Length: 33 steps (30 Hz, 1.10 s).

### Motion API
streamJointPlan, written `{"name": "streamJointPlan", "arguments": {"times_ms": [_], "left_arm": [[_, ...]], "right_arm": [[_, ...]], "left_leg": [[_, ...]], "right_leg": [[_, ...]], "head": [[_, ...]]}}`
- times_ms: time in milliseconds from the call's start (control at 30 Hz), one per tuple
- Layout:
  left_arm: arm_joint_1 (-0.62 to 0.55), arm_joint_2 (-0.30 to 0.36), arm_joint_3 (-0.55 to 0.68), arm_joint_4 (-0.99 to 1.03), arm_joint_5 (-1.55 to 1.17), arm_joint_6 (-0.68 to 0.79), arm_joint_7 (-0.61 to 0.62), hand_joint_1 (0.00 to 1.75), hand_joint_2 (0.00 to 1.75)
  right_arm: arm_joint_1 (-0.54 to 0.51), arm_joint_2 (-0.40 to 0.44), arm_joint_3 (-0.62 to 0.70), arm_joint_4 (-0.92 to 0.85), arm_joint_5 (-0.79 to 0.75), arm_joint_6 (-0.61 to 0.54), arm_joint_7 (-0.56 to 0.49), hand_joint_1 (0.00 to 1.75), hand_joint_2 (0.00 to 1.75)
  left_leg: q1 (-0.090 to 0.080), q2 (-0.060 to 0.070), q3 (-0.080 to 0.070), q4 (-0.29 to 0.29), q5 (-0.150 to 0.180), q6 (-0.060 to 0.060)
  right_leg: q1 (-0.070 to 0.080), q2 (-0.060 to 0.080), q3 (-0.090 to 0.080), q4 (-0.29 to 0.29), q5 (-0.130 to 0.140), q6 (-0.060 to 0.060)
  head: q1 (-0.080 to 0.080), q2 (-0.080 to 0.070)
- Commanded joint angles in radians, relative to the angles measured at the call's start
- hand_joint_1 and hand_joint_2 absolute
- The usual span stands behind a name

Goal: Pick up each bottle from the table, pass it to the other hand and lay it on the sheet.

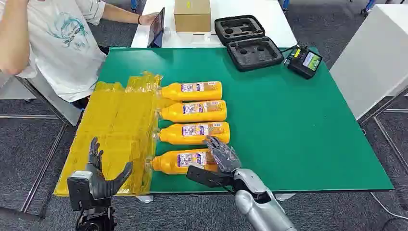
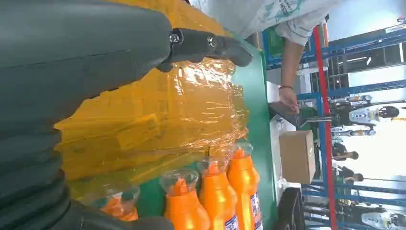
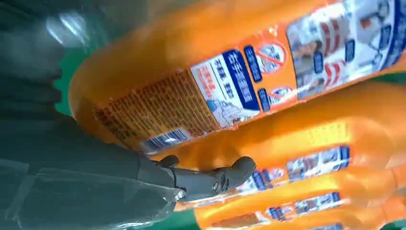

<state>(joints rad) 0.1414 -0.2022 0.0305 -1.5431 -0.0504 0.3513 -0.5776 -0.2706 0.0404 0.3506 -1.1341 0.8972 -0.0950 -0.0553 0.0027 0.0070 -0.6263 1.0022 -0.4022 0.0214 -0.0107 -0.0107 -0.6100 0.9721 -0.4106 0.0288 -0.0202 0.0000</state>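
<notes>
Several orange bottles with printed labels lie side by side on the green table, caps pointing at the yellow plastic sheet. The nearest bottle lies by the front edge. My right hand hovers over its base end with fingers spread, reaching for that nearest bottle. In the right wrist view the nearest bottle fills the frame, with one of my fingers beside it and not closed on it. My left hand is open, fingers up, over the sheet's near edge. The left wrist view looks across the sheet at the bottle caps.
A person in a white shirt sits at the far left corner, holding a tablet. A cardboard box, an open black foam case and a handheld device stand at the back. A white table stands on the right.
</notes>
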Motion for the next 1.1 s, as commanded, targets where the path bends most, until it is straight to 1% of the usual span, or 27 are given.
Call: {"name": "streamJointPlan", "arguments": {"times_ms": [33,67,100,133,167,200,233,267,300,333,500,533,600,633,667,700,733,767,800,833,867,900,933,967,1000,1033,1100], "left_arm": [[-0.027,0.017,0.01,0.037,0.007,0.001,0.009,0.0,1.75],[-0.026,0.017,0.01,0.037,0.009,0.0,0.009,0.0,1.75],[-0.026,0.017,0.011,0.037,0.009,0.0,0.009,0.0,1.75],[-0.026,0.017,0.01,0.037,0.009,0.0,0.009,0.0,1.75],[-0.025,0.017,0.012,0.038,0.01,0.001,0.008,0.0,1.75],[-0.026,0.017,0.012,0.039,0.012,0.0,0.007,0.0,1.75],[-0.026,0.017,0.012,0.04,0.013,-0.001,0.007,0.0,1.75],[-0.026,0.017,0.012,0.04,0.013,-0.001,0.007,0.0,1.75],[-0.026,0.017,0.012,0.04,0.013,-0.001,0.007,0.0,1.75],[-0.026,0.017,0.012,0.04,0.013,-0.001,0.007,0.0,1.75],[-0.027,0.017,0.012,0.04,0.014,-0.002,0.007,0.0,1.75],[-0.027,0.018,0.013,0.041,0.015,-0.002,0.007,0.0,1.75],[-0.027,0.019,0.013,0.042,0.016,-0.004,0.006,0.0,1.75],[-0.032,0.023,0.012,0.057,0.028,-0.006,0.002,0.0,1.75],[-0.032,0.023,0.012,0.057,0.028,-0.006,0.002,0.0,1.75],[-0.03,0.018,0.016,0.056,0.037,-0.002,-0.003,0.0,1.75],[-0.027,0.017,0.017,0.051,0.04,0.001,-0.005,0.0,1.75],[-0.025,0.017,0.017,0.048,0.04,0.002,-0.005,0.0,1.75],[-0.02,0.004,0.032,0.036,0.066,0.008,-0.019,0.0,1.75],[-0.012,-0.003,0.042,0.024,0.088,0.014,-0.029,0.0,1.75],[-0.007,-0.003,0.044,0.016,0.09,0.016,-0.03,0.0,1.75],[0.0,-0.015,0.059,0.002,0.117,0.023,-0.038,0.0,1.75],[0.009,-0.029,0.079,-0.015,0.161,0.023,-0.046,0.0,1.75],[0.013,-0.028,0.08,-0.02,0.163,0.025,-0.047,0.0,1.75],[0.02,-0.035,0.091,-0.033,0.19,0.024,-0.048,0.0,1.75],[0.024,-0.046,0.109,-0.045,0.228,0.025,-0.053,0.0,1.75],[0.027,-0.049,0.118,-0.052,0.252,0.021,-0.052,0.0,1.75]], "right_arm": [[-0.075,-0.005,0.081,0.147,-0.007,0.037,-0.002,0.03,1.75],[-0.08,-0.007,0.088,0.157,-0.012,0.047,-0.003,0.37,1.75],[-0.082,-0.007,0.09,0.159,-0.014,0.051,-0.004,0.37,1.75],[-0.084,-0.008,0.092,0.162,-0.016,0.054,-0.004,1.08,1.75],[-0.09,-0.012,0.101,0.171,-0.015,0.062,-0.004,1.5,1.75],[-0.095,-0.016,0.11,0.178,-0.021,0.073,-0.005,1.57,1.75],[-0.096,-0.018,0.111,0.182,-0.023,0.075,-0.005,1.57,1.75],[-0.096,-0.018,0.111,0.182,-0.023,0.075,-0.005,1.57,1.75],[-0.096,-0.018,0.111,0.182,-0.023,0.075,-0.005,1.57,1.75],[-0.096,-0.018,0.111,0.182,-0.023,0.075,-0.005,1.66,1.75],[-0.096,-0.02,0.114,0.183,-0.024,0.079,-0.005,1.68,1.75],[-0.099,-0.024,0.12,0.187,-0.029,0.09,-0.009,1.73,1.75],[-0.102,-0.026,0.123,0.192,-0.042,0.103,-0.017,1.75,1.75],[-0.104,-0.019,0.094,0.184,-0.194,0.114,-0.16,1.75,1.75],[-0.104,-0.019,0.094,0.184,-0.194,0.114,-0.16,1.75,1.75],[-0.081,0.008,0.022,0.124,-0.308,0.074,-0.259,1.75,1.75],[-0.08,0.011,0.013,0.097,-0.326,0.06,-0.279,1.75,1.75],[-0.081,0.01,0.011,0.084,-0.331,0.066,-0.27,1.75,1.75],[-0.048,0.041,-0.058,0.017,-0.453,0.048,-0.359,1.75,1.75],[-0.024,0.054,-0.086,-0.035,-0.485,0.002,-0.403,1.75,1.75],[-0.016,0.051,-0.082,-0.056,-0.484,0.003,-0.401,1.75,1.75],[0.007,0.073,-0.118,-0.097,-0.533,-0.04,-0.448,1.75,1.75],[0.031,0.088,-0.144,-0.13,-0.583,-0.068,-0.485,1.75,1.75],[0.037,0.084,-0.14,-0.137,-0.586,-0.069,-0.486,1.75,1.75],[0.056,0.098,-0.161,-0.164,-0.611,-0.114,-0.527,1.75,1.75],[0.073,0.109,-0.177,-0.181,-0.662,-0.128,-0.558,1.75,1.75],[0.085,0.114,-0.184,-0.194,-0.687,-0.145,-0.573,1.75,1.75]], "left_leg": [[0.0,0.001,0.004,-0.001,-0.002,-0.001],[0.0,0.0,0.003,-0.001,-0.001,-0.001],[0.001,0.001,0.006,-0.001,-0.002,-0.001],[0.0,0.0,0.004,-0.001,-0.001,-0.001],[0.001,0.0,0.007,-0.001,-0.003,-0.001],[0.001,0.0,0.005,-0.001,-0.001,-0.001],[0.001,0.0,0.006,-0.001,-0.002,-0.001],[0.001,0.0,0.005,-0.001,-0.001,-0.001],[0.001,0.0,0.007,-0.001,-0.002,-0.001],[0.001,0.0,0.007,-0.001,-0.002,-0.001],[0.001,-0.001,0.005,-0.001,-0.001,-0.001],[0.001,-0.001,0.006,-0.001,-0.001,-0.001],[0.001,-0.001,0.007,-0.001,-0.002,-0.001],[0.001,-0.001,0.009,-0.001,-0.002,-0.001],[0.001,-0.001,0.008,-0.001,-0.002,-0.001],[0.001,-0.001,0.01,-0.002,-0.002,-0.001],[0.0,-0.002,0.008,-0.001,-0.001,-0.001],[0.0,-0.001,0.006,-0.001,-0.001,-0.001],[0.0,-0.001,0.008,-0.001,-0.002,-0.001],[0.001,-0.001,0.01,0.0,-0.003,-0.002],[0.0,0.0,0.007,0.0,-0.003,-0.001],[0.0,-0.001,0.004,0.0,-0.002,-0.001],[0.001,-0.001,0.006,0.0,-0.003,-0.001],[0.0,0.0,0.005,0.0,-0.003,-0.001],[0.0,0.0,0.004,0.0,-0.002,-0.001],[0.001,-0.001,0.007,0.0,-0.003,-0.001],[0.0,-0.001,0.005,0.0,-0.002,-0.001]], "right_leg": [[0.0,0.001,0.004,-0.001,-0.001,-0.001],[0.0,0.001,0.003,-0.001,-0.001,-0.001],[0.001,0.002,0.005,-0.001,-0.001,-0.001],[0.0,0.001,0.004,-0.001,-0.001,-0.001],[0.001,0.002,0.007,-0.002,-0.002,-0.001],[0.001,0.001,0.005,-0.002,-0.001,-0.001],[0.001,0.001,0.006,-0.001,-0.002,-0.001],[0.001,0.001,0.005,-0.002,-0.001,-0.001],[0.001,0.001,0.007,-0.002,-0.002,-0.001],[0.001,0.001,0.006,-0.002,-0.001,-0.001],[0.0,0.0,0.005,-0.001,-0.001,-0.001],[0.0,0.0,0.006,-0.001,-0.001,-0.001],[0.001,0.001,0.007,-0.002,-0.002,-0.001],[0.001,0.0,0.009,-0.002,-0.002,-0.001],[0.001,0.0,0.008,-0.002,-0.002,-0.001],[0.001,0.0,0.01,-0.003,-0.002,-0.001],[0.0,-0.001,0.007,-0.002,-0.001,-0.001],[0.0,0.0,0.005,-0.001,-0.001,-0.001],[0.0,0.0,0.007,-0.001,-0.002,-0.001],[0.001,0.001,0.009,0.0,-0.003,-0.002],[0.0,0.001,0.006,0.001,-0.002,-0.001],[0.0,0.0,0.004,0.001,-0.002,-0.001],[0.0,0.0,0.006,0.0,-0.003,-0.001],[0.0,0.001,0.005,0.001,-0.003,-0.001],[0.0,0.0,0.004,0.0,-0.002,-0.001],[0.0,0.0,0.007,0.0,-0.003,-0.001],[0.0,0.0,0.004,0.0,-0.002,-0.001]], "head": [[0.0,0.0],[0.0,0.0],[0.0,0.0],[0.0,0.0],[0.0,0.0],[0.0,0.0],[0.0,0.0],[0.0,0.0],[0.0,0.0],[0.0,0.0],[0.0,0.0],[0.0,0.0],[0.0,0.0],[0.0,0.0],[0.0,0.0],[0.0,0.0],[0.0,0.0],[0.0,0.0],[0.0,0.0],[0.0,0.0],[0.0,0.0],[-0.001,0.0],[0.001,0.0],[-0.001,0.0],[0.0,0.0],[0.0,0.0],[0.0,0.0]]}}
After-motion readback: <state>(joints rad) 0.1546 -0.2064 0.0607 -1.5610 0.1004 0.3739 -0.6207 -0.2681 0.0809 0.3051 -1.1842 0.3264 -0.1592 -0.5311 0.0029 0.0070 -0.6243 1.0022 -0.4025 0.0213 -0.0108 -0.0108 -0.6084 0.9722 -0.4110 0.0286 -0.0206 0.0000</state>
